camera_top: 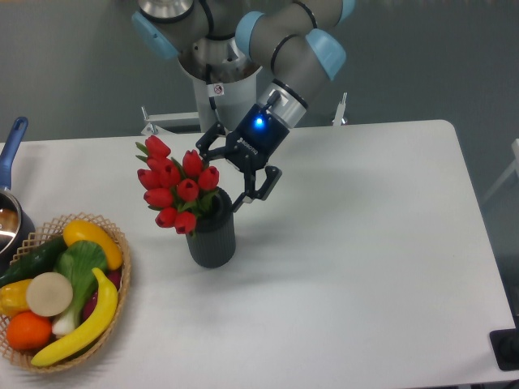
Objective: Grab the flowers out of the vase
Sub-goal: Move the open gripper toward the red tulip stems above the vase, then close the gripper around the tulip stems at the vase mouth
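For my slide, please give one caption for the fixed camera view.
Open end effector reaches beside the red flowers standing in the dark vase.

The pot point(10, 212) is cut by the left edge, mostly unseen.

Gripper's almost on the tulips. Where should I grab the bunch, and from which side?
Probably low on the flowers, at the stems and leaves just above the vase mouth. The heads lean left, so come from the right, where the open gripper already is. Jaws straddling the neck would pinch the stems, not the buds.
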{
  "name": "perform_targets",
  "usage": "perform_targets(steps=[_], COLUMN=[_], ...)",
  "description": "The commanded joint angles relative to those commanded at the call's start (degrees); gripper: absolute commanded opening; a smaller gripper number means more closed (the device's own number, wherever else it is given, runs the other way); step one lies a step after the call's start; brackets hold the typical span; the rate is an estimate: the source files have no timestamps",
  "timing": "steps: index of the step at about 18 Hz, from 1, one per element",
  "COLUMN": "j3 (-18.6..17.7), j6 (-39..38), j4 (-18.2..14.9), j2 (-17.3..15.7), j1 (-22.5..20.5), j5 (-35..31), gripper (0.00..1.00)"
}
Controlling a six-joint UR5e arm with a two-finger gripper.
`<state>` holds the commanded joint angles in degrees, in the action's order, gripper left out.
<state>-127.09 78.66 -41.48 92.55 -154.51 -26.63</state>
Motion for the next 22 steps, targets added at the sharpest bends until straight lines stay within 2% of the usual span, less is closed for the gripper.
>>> perform_targets(steps=[5,6,7,11,12,13,16,22], j3=[-0.09,-0.26,-0.26,-0.09,0.0,0.0,0.26,0.0], j6=[2.1,3.24,4.21,4.75,4.75,4.66,4.57,4.22], j4=[0.0,0.0,-0.09,0.0,0.0,0.0,0.0,-0.09], j2=[0.79,0.79,0.97,1.93,1.93,1.93,1.41,0.09], j1=[0.18,0.44,0.79,1.84,1.93,1.85,1.67,1.49], j5=[1.67,1.67,1.67,1.67,1.67,1.67,1.76,3.86], gripper=[1.0,0.95,0.83,0.27,0.16,0.09,0.04,0.04])
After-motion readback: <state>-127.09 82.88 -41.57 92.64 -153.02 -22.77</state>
